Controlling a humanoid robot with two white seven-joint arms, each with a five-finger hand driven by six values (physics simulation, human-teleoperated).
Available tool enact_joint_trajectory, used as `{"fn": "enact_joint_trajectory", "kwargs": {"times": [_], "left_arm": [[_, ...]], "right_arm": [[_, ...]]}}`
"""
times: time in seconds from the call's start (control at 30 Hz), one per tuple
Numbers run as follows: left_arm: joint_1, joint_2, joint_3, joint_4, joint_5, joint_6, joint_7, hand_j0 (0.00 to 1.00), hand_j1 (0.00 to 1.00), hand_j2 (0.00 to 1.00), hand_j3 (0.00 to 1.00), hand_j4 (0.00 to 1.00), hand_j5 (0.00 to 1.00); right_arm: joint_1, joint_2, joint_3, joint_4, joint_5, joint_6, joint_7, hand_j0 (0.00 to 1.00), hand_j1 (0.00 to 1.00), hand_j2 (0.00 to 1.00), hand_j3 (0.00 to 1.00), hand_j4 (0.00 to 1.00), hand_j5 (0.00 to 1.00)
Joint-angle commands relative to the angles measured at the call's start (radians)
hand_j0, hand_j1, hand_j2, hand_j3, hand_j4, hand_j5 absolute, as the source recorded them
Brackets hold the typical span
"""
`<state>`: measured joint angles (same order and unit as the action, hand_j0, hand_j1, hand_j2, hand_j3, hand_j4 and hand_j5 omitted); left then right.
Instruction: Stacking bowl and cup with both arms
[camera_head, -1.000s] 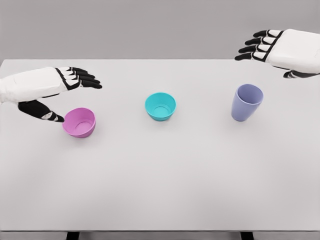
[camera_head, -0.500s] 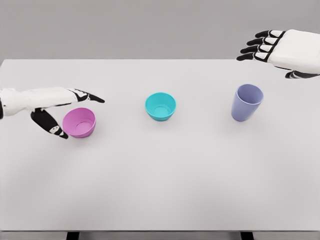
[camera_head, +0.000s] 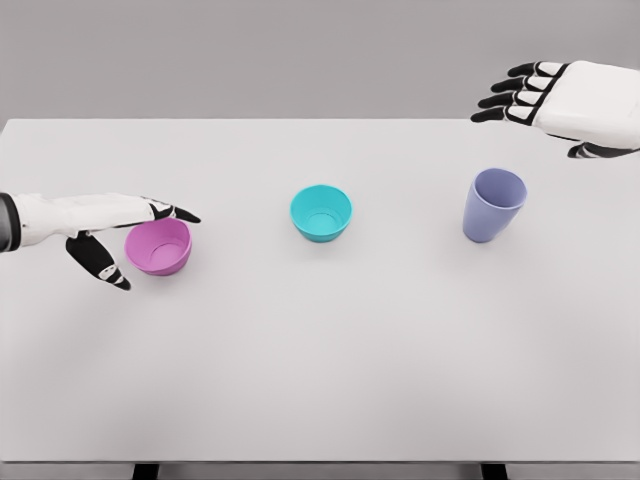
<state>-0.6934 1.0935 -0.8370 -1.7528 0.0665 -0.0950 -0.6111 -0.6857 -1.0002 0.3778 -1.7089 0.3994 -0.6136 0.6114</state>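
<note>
The left hand (camera_head: 95, 222), fingers spread wide, brackets the pink bowl (camera_head: 159, 246) at the worktop's (camera_head: 320, 360) left. Close evenly on opposite rim sides, then lift vertically. The right hand (camera_head: 560, 100) hovers open above the lavender cup (camera_head: 493, 205).

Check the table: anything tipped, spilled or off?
Nothing stands out. The pink bowl, teal bowl and cup all stand upright and apart on the table, no spill. The left hand is open beside the pink bowl; the right hand hovers open.
</note>
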Motion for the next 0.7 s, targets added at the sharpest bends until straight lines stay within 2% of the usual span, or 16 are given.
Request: {"fn": "enact_joint_trajectory", "kwargs": {"times": [0.0,0.07,0.2,0.37,0.67], "left_arm": [[0.0,-0.001,-0.001,-0.001,-0.047,-0.015,0.0,0.97,0.97,0.97,0.97,0.97,0.97],[0.0,-0.001,-0.001,-0.001,-0.083,-0.035,0.0,0.97,0.97,0.97,0.97,0.97,0.97],[-0.009,-0.023,0.001,-0.001,-0.212,-0.075,0.0,0.98,0.98,0.98,0.98,0.98,0.98],[-0.017,-0.05,0.001,0.003,-0.297,-0.089,0.0,0.99,0.99,0.99,0.99,0.99,0.99],[-0.017,-0.072,-0.001,0.012,-0.301,-0.089,0.0,1.0,1.0,1.0,1.0,1.0,1.0]], "right_arm": [[0.0,0.0,0.0,0.0,-0.002,0.003,-0.001,1.0,1.0,1.0,1.0,1.0,1.0],[0.0,0.0,0.0,0.0,-0.004,0.003,-0.001,1.0,1.0,1.0,1.0,1.0,1.0],[0.0,0.0,0.0,0.0,-0.004,0.003,-0.001,1.0,1.0,1.0,1.0,1.0,1.0],[0.0,0.0,0.0,0.0,-0.004,0.003,-0.001,1.0,1.0,1.0,1.0,1.0,1.0],[0.0,0.002,0.0,0.0,-0.004,0.003,-0.001,1.0,1.0,1.0,1.0,1.0,1.0]]}}
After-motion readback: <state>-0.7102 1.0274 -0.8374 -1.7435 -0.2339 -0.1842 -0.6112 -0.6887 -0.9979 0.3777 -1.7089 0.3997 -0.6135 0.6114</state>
